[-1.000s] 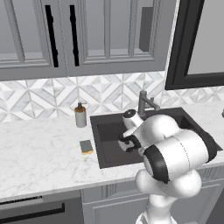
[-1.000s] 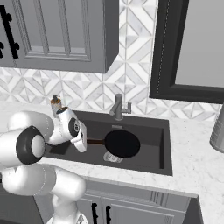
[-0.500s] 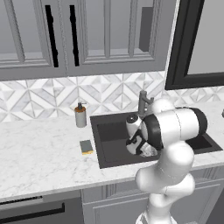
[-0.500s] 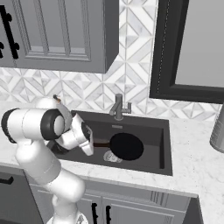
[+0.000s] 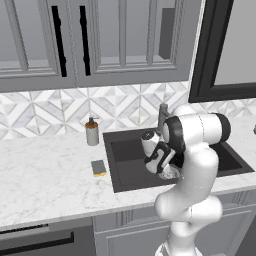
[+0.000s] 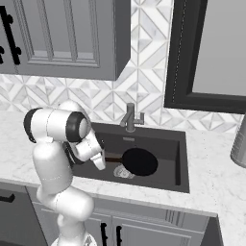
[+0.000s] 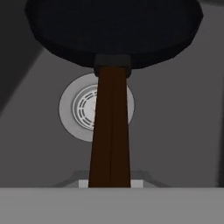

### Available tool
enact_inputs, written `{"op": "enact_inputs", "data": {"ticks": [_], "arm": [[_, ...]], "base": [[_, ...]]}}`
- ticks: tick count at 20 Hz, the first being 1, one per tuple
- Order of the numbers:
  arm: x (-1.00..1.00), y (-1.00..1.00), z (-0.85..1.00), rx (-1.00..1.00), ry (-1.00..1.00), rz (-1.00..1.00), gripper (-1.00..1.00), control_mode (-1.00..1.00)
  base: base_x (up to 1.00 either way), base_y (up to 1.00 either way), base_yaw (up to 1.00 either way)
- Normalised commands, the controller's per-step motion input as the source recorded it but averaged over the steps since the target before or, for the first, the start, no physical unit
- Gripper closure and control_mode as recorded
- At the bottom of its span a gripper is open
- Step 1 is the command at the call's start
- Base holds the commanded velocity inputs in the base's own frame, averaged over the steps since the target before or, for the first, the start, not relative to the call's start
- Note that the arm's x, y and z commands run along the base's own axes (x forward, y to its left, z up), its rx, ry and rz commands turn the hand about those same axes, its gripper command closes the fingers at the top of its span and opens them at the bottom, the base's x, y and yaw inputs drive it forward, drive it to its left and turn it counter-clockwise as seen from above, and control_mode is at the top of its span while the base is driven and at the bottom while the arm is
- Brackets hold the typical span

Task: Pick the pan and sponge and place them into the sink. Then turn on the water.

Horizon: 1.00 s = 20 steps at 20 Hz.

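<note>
End effector (image 6: pixel 100 161): two-finger, at the end of the white arm, low over the left part of the large rectangular dark grey sink (image 6: pixel 180 158). In the hand view the long dark brown handle runs straight down to where the fingers are, and the tips themselves are visible, one on each side of the handle, parted by about its width and closed on it.

Round flat black frying pan (image 6: pixel 139 161): inside the sink, right of the end effector, its dish beside the round silver drain (image 7: pixel 78 107) and its handle (image 7: pixel 110 131) crossing above that drain. We judge it to be at or near the basin floor; contact is not visible.

Small rectangular sponge, yellow with a grey-green face (image 5: pixel 98 167): on the white marble surface (image 5: pixel 45 175), left of the sink, near its rim and well apart from the end effector.

Grey metal angular faucet (image 6: pixel 129 117): behind the sink at its back rim; we see no water running.

Risks, as we judge them:
- If the handle is let go while the pan is off the floor, it may tip or slide.
- Lifting out carelessly could catch the handle and drag the pan.
- The reach to the sponge crosses the sink's left rim; a low path could strike it.

View differences: the hand view gives the handle-over-drain alignment; the left base view gives the sponge and a brown soap dispenser (image 5: pixel 91 132); the right base view gives the pan's whole outline.
</note>
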Motion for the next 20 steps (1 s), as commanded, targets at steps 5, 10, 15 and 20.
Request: {"op": "enact_inputs", "data": {"ticks": [5, 10, 15, 20], "arm": [[0.38, 0.05, -0.18, 0.00, 0.12, 0.00, 1.00, -1.00], [0.46, 0.16, -0.28, 0.00, 0.13, 0.00, 1.00, -1.00], [0.50, 0.17, -0.31, 0.00, 0.09, -0.01, 1.00, -1.00], [0.47, 0.15, -0.44, 0.00, 0.07, -0.01, 1.00, -1.00]], "base": [[0.00, 0.00, 0.00], [0.00, 0.00, 0.00], [0.00, 0.00, 0.00], [0.00, 0.00, 0.00]]}}
